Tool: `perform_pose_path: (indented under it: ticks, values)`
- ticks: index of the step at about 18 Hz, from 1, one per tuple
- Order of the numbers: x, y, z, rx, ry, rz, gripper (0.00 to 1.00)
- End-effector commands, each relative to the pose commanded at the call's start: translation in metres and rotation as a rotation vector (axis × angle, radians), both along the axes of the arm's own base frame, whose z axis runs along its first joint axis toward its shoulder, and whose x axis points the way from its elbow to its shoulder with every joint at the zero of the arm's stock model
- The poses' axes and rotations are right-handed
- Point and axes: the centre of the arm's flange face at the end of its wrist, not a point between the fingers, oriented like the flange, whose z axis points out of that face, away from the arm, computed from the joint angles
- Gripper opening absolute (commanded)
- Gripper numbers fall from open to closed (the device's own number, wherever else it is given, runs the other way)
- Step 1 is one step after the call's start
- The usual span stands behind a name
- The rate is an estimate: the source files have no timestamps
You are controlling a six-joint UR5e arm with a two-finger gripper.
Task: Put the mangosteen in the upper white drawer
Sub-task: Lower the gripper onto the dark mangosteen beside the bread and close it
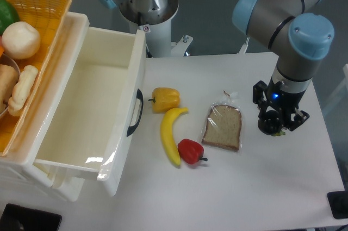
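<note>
The mangosteen [268,125] is a near-black round fruit with a bit of green leaf at its lower edge, at the right side of the table. My gripper [275,122] points down over it with its fingers closed against it; the wrist hides most of the fingers. The fruit hangs well above the table. The upper white drawer [87,108] stands pulled open at the left, deep and empty, with its black curved handle [136,113] facing the table's middle, far to the left of the gripper.
Between gripper and drawer lie a bagged slice of bread [223,126], a red pepper [191,151], a banana [172,133] and a yellow pepper [165,99]. A woven yellow basket [51,2] of food sits above the drawer's left. The arm's base [144,2] stands behind.
</note>
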Motion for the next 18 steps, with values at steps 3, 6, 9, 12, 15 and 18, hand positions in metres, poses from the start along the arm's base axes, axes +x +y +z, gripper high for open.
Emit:
perform_pose_path:
  ticks: [3,6,9,12,15,18]
  values:
    - [0.002,0.003,0.001,0.003,0.002,0.001,0.15]
    - [0.01,0.015,0.01,0.019,0.011,0.009,0.15]
    - [0.037,0.032,0.032,0.076,0.01,-0.008,0.15]
    - [0.066,0.043,0.058,0.175,-0.007,-0.025,0.14]
    - [0.105,0.058,0.086,0.278,-0.054,0.05,0.14]
    - [0.137,0.069,0.104,0.349,-0.098,0.068,0.14]
